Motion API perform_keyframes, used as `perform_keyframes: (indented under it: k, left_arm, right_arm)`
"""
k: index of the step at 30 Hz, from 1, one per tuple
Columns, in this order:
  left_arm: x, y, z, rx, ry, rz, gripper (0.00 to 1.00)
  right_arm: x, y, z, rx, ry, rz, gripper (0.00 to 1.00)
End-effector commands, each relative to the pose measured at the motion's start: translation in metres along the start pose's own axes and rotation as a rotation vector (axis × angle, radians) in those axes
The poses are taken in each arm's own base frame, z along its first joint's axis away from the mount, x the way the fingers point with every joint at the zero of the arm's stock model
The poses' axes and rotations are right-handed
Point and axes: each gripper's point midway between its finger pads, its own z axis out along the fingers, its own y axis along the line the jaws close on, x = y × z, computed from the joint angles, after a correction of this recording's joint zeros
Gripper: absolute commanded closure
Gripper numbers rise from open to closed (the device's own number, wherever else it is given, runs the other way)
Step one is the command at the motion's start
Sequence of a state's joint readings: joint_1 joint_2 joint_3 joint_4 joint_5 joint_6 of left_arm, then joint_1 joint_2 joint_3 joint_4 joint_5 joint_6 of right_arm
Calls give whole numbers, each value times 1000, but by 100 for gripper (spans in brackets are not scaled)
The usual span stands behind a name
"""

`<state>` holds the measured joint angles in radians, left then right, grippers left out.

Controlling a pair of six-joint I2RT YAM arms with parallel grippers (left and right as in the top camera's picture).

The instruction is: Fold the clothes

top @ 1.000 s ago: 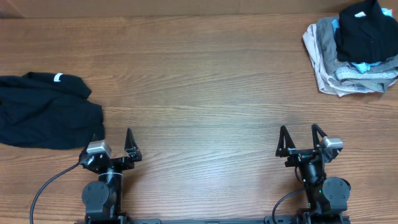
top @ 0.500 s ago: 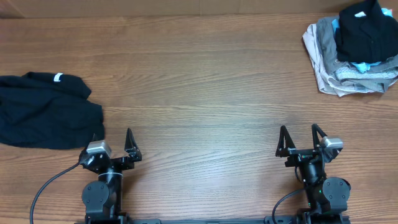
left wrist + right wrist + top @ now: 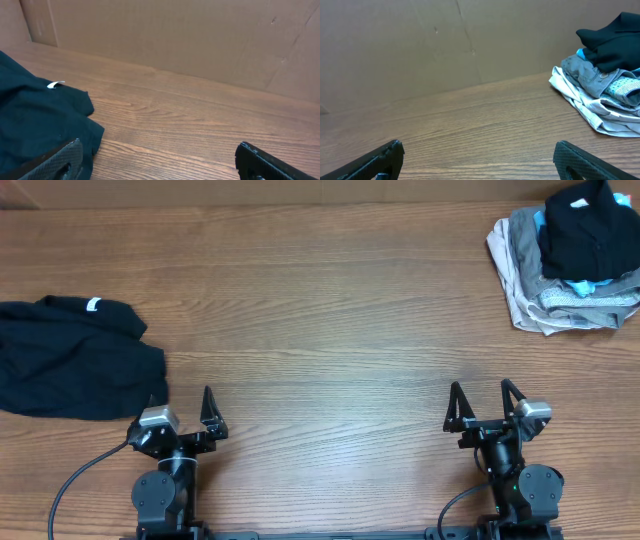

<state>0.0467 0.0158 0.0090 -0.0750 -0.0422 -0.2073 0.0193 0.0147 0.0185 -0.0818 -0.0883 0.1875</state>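
Observation:
A crumpled black garment with a small white tag lies at the table's left edge; it also shows in the left wrist view. A pile of clothes, grey and light pieces with a black one on top, sits at the far right corner, also in the right wrist view. My left gripper is open and empty at the near edge, just right of the black garment; in its wrist view the left gripper has its jaws wide apart. My right gripper is open and empty near the front right, jaws likewise wide in the right wrist view.
The wooden table stretches between the two clothing heaps. A brown cardboard wall stands along the far edge. A black cable loops at the left arm's base.

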Motion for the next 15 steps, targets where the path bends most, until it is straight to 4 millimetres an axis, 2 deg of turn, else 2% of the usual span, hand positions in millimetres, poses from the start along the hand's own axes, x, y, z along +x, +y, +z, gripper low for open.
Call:
perform_keyframes:
  k: [1, 15]
  left_arm:
    - [-2, 3, 0, -15, -14, 12, 0]
    - [-2, 4, 0, -21, -16, 11, 0]
  right_arm:
    - [0, -3, 0, 14, -12, 7, 0]
    - [1, 1, 0, -11, -7, 7, 0]
